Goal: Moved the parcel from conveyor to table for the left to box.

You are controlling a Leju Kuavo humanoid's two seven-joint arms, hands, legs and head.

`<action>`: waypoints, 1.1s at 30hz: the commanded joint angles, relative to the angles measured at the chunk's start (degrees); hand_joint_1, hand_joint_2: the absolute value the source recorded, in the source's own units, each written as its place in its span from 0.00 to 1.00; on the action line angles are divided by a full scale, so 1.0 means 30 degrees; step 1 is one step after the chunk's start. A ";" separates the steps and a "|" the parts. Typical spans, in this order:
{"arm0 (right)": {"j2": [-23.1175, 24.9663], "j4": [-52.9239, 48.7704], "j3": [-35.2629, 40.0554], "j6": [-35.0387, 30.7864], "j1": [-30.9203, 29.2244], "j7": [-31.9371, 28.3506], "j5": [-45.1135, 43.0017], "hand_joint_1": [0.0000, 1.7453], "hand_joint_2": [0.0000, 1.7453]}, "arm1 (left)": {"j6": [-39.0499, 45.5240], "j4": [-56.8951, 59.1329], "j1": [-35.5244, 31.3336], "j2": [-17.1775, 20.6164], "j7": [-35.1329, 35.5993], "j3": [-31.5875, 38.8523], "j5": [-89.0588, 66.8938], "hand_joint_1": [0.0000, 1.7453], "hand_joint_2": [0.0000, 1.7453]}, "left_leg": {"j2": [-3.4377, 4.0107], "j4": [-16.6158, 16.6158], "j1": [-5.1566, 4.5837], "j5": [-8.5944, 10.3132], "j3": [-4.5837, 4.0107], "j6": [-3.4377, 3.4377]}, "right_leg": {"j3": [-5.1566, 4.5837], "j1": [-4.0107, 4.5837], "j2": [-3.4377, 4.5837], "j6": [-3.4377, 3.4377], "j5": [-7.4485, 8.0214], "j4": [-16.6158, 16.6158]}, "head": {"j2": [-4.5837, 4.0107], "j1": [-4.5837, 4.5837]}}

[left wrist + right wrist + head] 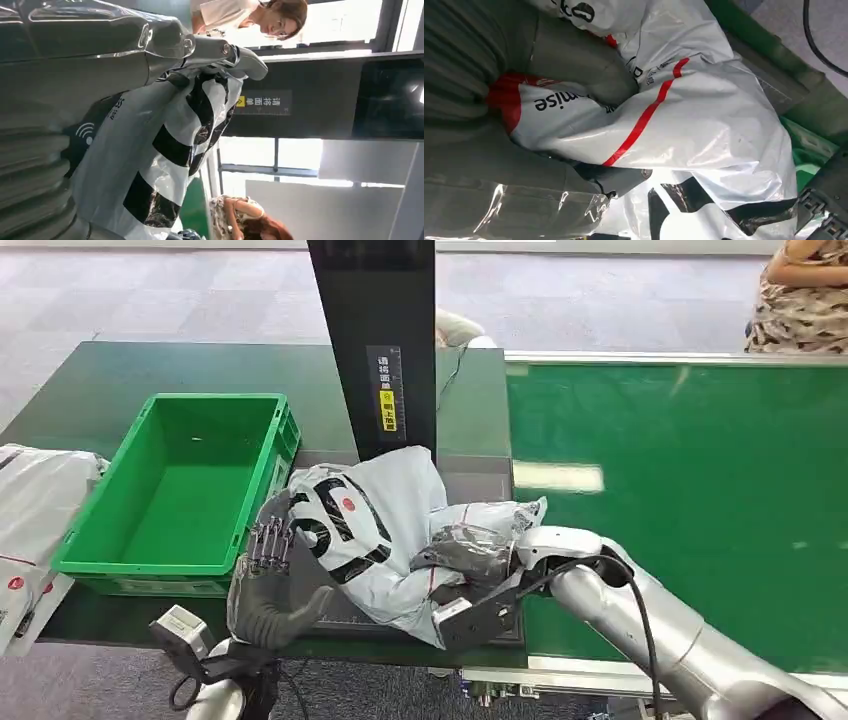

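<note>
Grey carpeted hall, dark green worktop (120, 375) on the left butting against a bright green conveyor (700, 500) on the right, black upright post (372, 340) between them at the back. Right robot hand (470, 555) is clamped on the parcel (385, 525), thumb and fingers sunk into the plastic; the right wrist view shows the film bunched and creased in that grip (589, 75), so the hold looks firm enough to drag or lift the bag off the belt edge. Left robot hand (268, 585) is raised with fingers spread, palm against the near left side of the parcel, holding nothing; probably steadying it or waiting to take over for boxing. The left wrist view shows its finger (220, 52) lying over the bag's top. Parcel sits on the worktop at the seam with the conveyor, in front of the post, just beside the green crate (185, 490), not in it. Parcel is a soft white poly mailer, bold black lettering, a red stripe and small red dots, crumpled, limp; will sag when lifted. Other white bags (35, 520) lie at the far left edge. A person sits at the far right background
</note>
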 commanded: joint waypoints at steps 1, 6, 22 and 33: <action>-0.0144 0.1277 0.1634 -0.1905 -0.1193 0.0558 0.0951 0.13 1.00 | -0.0001 0.0015 0.0044 0.0496 0.0191 0.0057 0.0044 0.00 1.00 | 0.0018 -0.0023 -0.0005 -0.0010 0.0045 0.0004 | 0.0038 -0.0004 0.0022 0.0003 -0.0004 -0.0023 | 0.0000 0.0000; -0.0139 0.1835 0.0833 -0.3553 -0.0714 0.0579 0.1613 0.00 1.00 | 0.0165 -0.0313 0.0214 0.0319 0.0160 0.0266 0.0087 0.00 1.00 | 0.0003 -0.0020 -0.0004 -0.0007 0.0043 0.0004 | 0.0042 -0.0003 0.0006 0.0003 -0.0006 -0.0023 | 0.0000 -0.0007; 0.1520 -0.0031 -0.6760 -0.5421 0.5205 -0.3313 -0.3518 0.00 1.00 | 0.5331 -0.3399 0.1245 -0.0828 -0.2879 0.2277 0.2226 0.00 1.00 | 0.0014 -0.0052 0.0010 -0.0021 0.0082 0.0000 | 0.0083 0.0011 0.0027 -0.0001 -0.0007 -0.0063 | 0.0000 -0.0007; 0.3658 -0.2745 -1.4877 -0.3029 0.9617 -0.4011 -1.0932 0.00 1.00 | 0.3100 -0.0675 -0.0093 0.1103 -0.0396 -0.1047 -0.3327 0.00 1.00 | -0.0096 -0.0066 -0.0007 0.0006 0.0069 0.0000 | 0.0093 -0.0006 -0.0084 0.0010 -0.0025 -0.0071 | 0.0000 0.0000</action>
